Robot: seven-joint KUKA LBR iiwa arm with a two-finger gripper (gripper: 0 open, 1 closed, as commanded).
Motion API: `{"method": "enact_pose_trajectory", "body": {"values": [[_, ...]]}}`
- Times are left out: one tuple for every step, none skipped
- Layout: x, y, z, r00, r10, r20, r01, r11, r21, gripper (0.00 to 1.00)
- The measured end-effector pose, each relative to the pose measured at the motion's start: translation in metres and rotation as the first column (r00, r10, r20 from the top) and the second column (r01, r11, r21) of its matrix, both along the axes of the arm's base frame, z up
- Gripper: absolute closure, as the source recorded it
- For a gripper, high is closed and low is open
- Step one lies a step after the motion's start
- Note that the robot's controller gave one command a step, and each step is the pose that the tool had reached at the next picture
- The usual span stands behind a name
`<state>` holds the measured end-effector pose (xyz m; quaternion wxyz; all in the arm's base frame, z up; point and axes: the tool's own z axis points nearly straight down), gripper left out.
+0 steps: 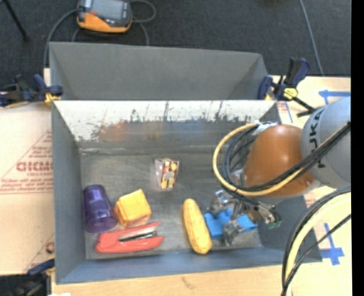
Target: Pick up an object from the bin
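My gripper [231, 217] hangs low in the bin's front right corner, its metal fingers down around a small blue block [215, 224] that shows to their left and between them. Just left of the block lies a yellow corn cob [195, 226], lengthwise toward the front wall. I cannot make out how wide the fingers stand.
A small clear packet with coloured bits [166, 172] lies mid-bin. At the front left sit a purple cup [95, 207] on its side, a yellow block [133, 206] and a red stapler [129, 240]. The orange dome and cables hang over the bin's right side.
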<state>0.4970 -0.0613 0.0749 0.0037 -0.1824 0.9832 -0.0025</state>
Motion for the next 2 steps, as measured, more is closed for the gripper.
{"method": "enact_pose_trajectory", "body": {"values": [[0.0, 0.0, 0.0, 1.0, 0.001, 0.0, -0.001, 1.0, 0.0, 1.0], [0.011, 0.02, 0.128, 1.0, 0.031, -0.005, -0.031, 1.0, 0.004, 1.0]]}}
